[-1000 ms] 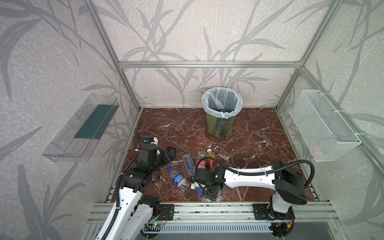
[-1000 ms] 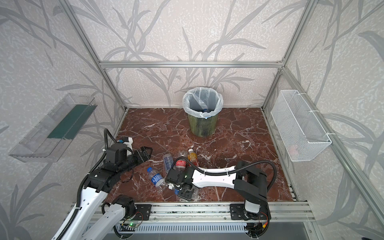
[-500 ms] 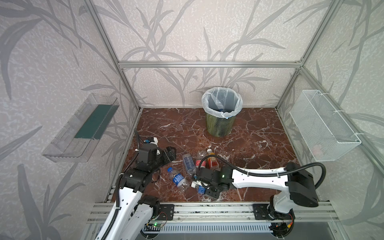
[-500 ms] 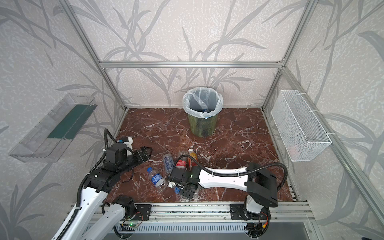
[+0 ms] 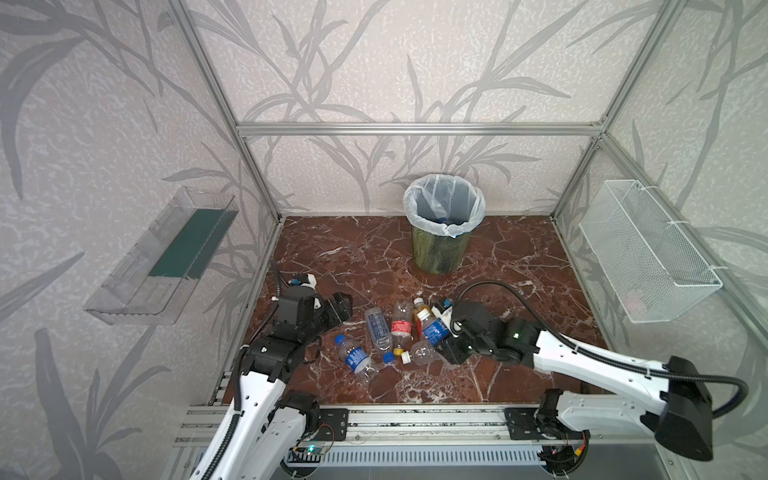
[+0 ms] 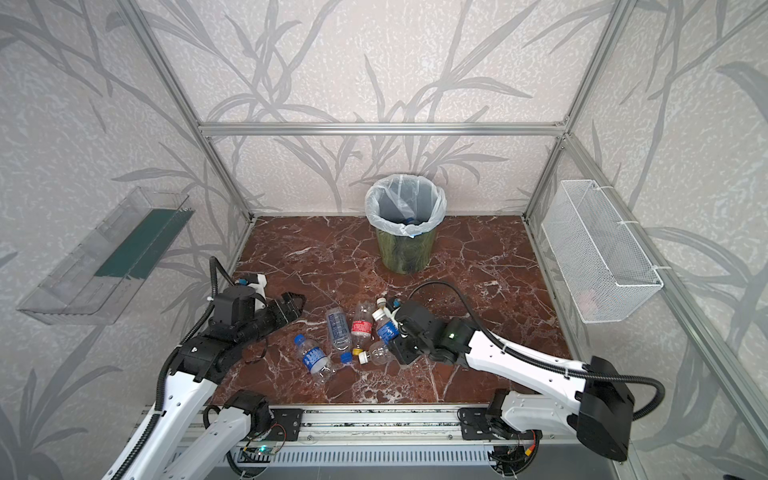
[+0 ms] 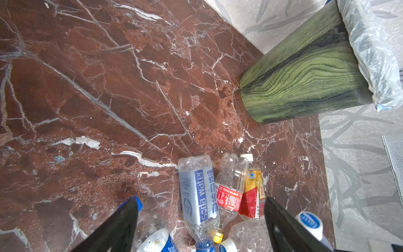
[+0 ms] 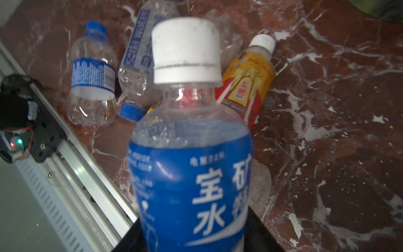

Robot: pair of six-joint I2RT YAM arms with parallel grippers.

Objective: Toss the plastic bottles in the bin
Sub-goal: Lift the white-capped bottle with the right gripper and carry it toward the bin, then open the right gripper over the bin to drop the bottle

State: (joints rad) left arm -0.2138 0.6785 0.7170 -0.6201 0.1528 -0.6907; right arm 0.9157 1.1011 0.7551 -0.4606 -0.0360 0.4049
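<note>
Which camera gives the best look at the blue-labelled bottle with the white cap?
The right wrist view: the blue-labelled bottle fills the frame, label readable. Both top views show the bottle small in the right gripper; the left wrist view catches perhaps only its cap.

Pale wallpapered walls [image 5: 374, 62] printed with grey leafy stems stand on three sides, framed by aluminium bars [image 5: 415, 129]. The floor [image 5: 353, 257] is red-brown marble, veined white. A clear plastic tray [image 5: 166, 257] hangs on the left wall and a white wire-mesh basket [image 5: 644, 249] on the right. The light is soft and even.
</note>
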